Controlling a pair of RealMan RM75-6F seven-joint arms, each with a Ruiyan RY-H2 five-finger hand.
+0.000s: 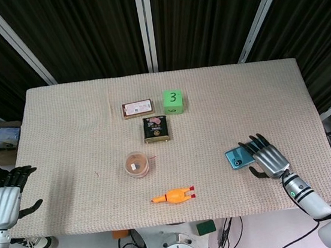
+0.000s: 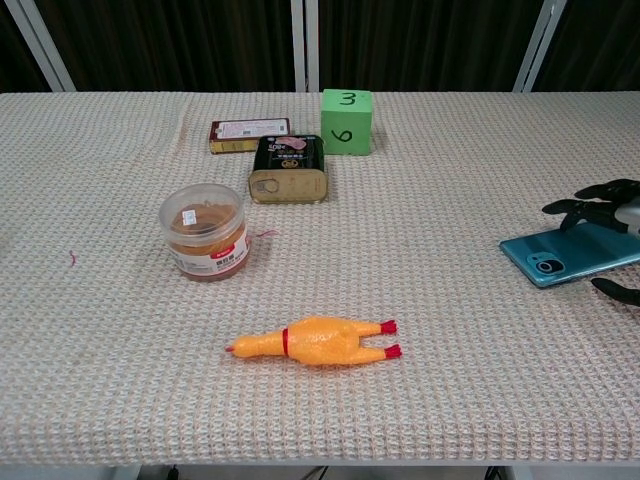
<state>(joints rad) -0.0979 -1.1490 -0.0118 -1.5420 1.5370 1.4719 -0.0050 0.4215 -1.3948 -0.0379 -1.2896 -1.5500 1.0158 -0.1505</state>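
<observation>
Both hands, left (image 1: 1, 203) and right (image 1: 267, 158), have silver-grey metal backs and black fingers (image 2: 590, 199). The right wrist is white with black rings and a small green dot.

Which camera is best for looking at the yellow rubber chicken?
The chest view: the rubber chicken lies close and large, red feet and neck band clear. The head view shows the same chicken from above, small, near the table's front edge.

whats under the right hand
A teal phone lies flat on the woven tablecloth under the right hand. Its camera end pokes out past the fingers; the rest is covered by the hand, so whether the palm presses on it cannot be told.
</observation>
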